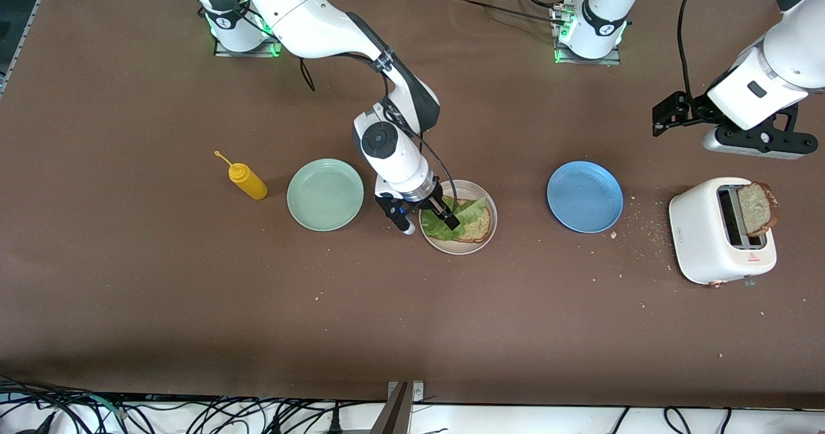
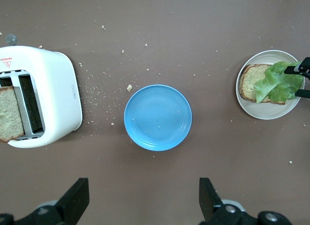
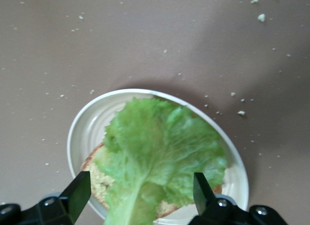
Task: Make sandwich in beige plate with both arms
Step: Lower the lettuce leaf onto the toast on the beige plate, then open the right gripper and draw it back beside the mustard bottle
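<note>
The beige plate (image 1: 461, 248) holds one bread slice (image 1: 478, 227) with a green lettuce leaf (image 1: 469, 208) lying on it. My right gripper (image 1: 428, 222) hangs low over the plate, open. Its fingers stand either side of the leaf's stem (image 3: 138, 196) without touching it; in its wrist view the gripper (image 3: 139, 193) looks down on the lettuce (image 3: 162, 147) and the plate (image 3: 87, 123). A second bread slice (image 1: 757, 208) stands in the white toaster (image 1: 715, 234). My left gripper (image 1: 667, 115), open and empty (image 2: 142, 200), waits in the air toward the left arm's end.
A blue plate (image 1: 584, 197) lies between the beige plate and the toaster. A mint-green plate (image 1: 325, 194) and a yellow squeeze bottle (image 1: 246, 179) lie toward the right arm's end. Crumbs (image 1: 638, 227) are scattered beside the toaster.
</note>
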`<state>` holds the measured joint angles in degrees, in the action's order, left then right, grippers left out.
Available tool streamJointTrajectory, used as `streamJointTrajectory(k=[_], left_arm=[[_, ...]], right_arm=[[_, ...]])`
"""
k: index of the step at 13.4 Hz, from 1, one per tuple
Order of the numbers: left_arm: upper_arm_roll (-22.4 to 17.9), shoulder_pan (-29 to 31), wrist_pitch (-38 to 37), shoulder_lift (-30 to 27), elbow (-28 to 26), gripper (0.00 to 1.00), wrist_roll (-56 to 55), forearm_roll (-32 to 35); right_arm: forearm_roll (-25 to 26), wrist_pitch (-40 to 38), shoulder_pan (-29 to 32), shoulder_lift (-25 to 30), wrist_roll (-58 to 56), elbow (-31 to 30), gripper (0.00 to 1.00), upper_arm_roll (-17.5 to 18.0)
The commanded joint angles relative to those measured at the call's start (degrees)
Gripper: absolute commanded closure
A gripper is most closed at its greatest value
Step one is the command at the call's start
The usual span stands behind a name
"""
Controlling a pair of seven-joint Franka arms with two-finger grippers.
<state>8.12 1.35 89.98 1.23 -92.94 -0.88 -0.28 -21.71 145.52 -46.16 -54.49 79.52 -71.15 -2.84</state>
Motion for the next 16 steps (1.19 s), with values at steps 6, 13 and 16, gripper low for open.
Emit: streamJointTrajectory(k=[6, 13, 16], left_arm=[[0.1, 0.2, -1.0, 0.3, 1.1, 0.0, -0.4, 0.0], [0.0, 0.4, -1.0, 0.3, 1.1, 0.0, -0.3, 0.0], [0.1, 0.3, -1.9, 0.3, 0.9, 0.0, -0.2, 0.0]], right_arm=[[-0.2, -27.5, 2.0, 11.1, -13.2, 3.6, 0.01, -6.6], [-0.3, -53.4, 2.1, 20.0, -53.3, 3.4, 0.01, -26.4], [-0.4, -58.2, 2.1, 20.7, -70.5, 3.4, 0.01, -34.5]])
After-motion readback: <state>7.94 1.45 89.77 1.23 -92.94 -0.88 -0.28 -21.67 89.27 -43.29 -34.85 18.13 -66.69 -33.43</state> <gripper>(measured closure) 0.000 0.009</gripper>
